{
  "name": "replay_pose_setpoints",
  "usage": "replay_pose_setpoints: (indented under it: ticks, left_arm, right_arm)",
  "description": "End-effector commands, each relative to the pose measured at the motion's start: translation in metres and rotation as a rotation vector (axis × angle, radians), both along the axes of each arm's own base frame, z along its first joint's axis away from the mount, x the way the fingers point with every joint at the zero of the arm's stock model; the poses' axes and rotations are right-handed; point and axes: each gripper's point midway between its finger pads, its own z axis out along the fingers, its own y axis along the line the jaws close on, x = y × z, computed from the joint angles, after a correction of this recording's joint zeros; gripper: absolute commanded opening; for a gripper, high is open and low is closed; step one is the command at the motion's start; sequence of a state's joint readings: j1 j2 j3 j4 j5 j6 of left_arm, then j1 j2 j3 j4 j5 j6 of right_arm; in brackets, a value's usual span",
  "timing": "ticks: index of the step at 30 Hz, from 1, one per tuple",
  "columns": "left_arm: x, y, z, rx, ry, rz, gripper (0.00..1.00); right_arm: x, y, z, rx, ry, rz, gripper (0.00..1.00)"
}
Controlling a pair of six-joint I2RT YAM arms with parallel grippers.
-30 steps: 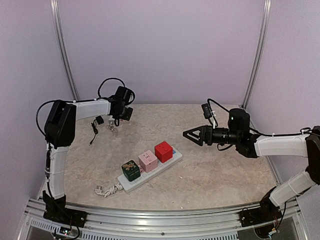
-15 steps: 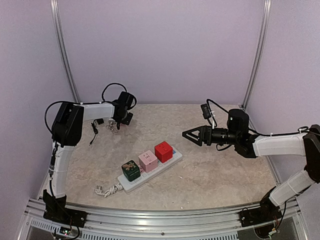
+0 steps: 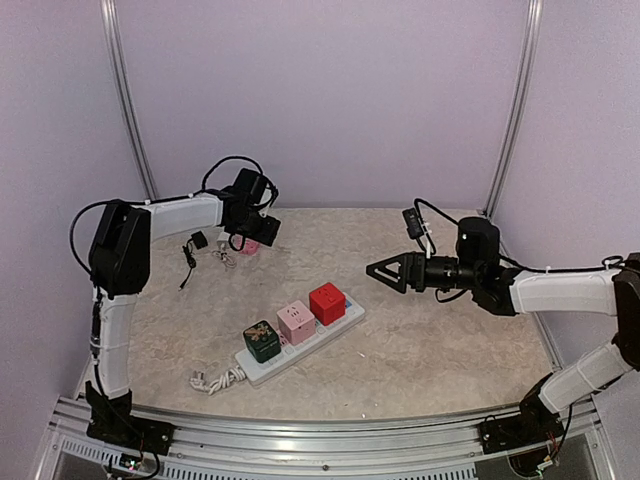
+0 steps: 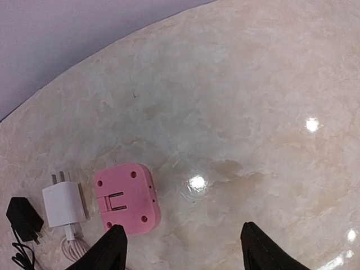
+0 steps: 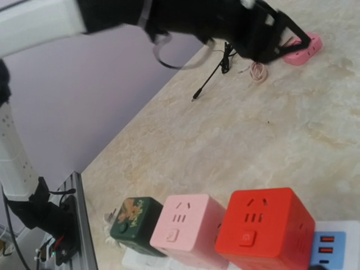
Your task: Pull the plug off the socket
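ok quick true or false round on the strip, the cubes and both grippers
A green cube, a pink cube and a red cube sit on the power strip: true.
The red cube is nearest the cord: false, the green cube is; red sits at the other end.
The left gripper holds the flat pink adapter: false, its jaws are open and the adapter lies on the table.
The right gripper is open and empty: true.
A white charger lies beside the flat pink adapter: true.
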State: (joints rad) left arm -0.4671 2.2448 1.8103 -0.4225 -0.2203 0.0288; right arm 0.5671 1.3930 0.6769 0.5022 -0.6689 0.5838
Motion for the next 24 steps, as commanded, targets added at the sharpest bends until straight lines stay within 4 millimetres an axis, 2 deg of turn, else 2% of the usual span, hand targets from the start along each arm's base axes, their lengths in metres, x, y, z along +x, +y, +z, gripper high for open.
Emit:
replay_pose_setpoints:
  ticks: [1,2,4,5,6,9,12,17,22,24]
  left_arm:
    - [-0.029,-0.031,0.062,-0.185,-0.008,-0.102,0.72]
    - [-0.036,-0.034,0.076,-0.223,-0.014,-0.12,0.75]
    - [-0.056,-0.043,0.088,-0.298,0.005,-0.172,0.85]
    - [-0.068,-0.045,0.101,-0.331,-0.001,-0.195,0.88]
    - [-0.081,-0.047,0.096,-0.345,0.022,-0.21,0.9]
    - [-0.123,-0.056,0.111,-0.391,0.035,-0.294,0.94]
    - [-0.173,-0.07,0.116,-0.393,0.063,-0.403,0.99]
    - [-0.243,-0.079,0.096,-0.333,0.154,-0.473,0.99]
    - [-0.292,-0.067,0.074,-0.267,0.26,-0.449,0.99]
    - [-0.306,-0.06,0.066,-0.226,0.3,-0.431,0.99]
  right_arm:
    - [0.001,-0.004,0.012,-0.028,-0.034,-0.017,0.97]
    - [0.001,-0.005,0.012,-0.039,-0.035,-0.02,0.97]
    - [0.002,-0.008,0.009,-0.065,-0.037,-0.033,0.97]
    - [0.003,-0.008,0.007,-0.079,-0.035,-0.035,0.97]
    - [0.003,-0.009,0.006,-0.091,-0.034,-0.037,0.97]
    - [0.005,-0.01,-0.002,-0.133,-0.019,-0.042,0.96]
    - [0.004,-0.007,-0.009,-0.167,-0.012,-0.028,0.96]
    - [0.009,-0.006,-0.02,-0.236,0.001,-0.032,0.96]
    - [0.01,-0.003,-0.023,-0.257,0.007,-0.018,0.96]
    - [0.011,-0.002,-0.024,-0.261,0.006,-0.011,0.96]
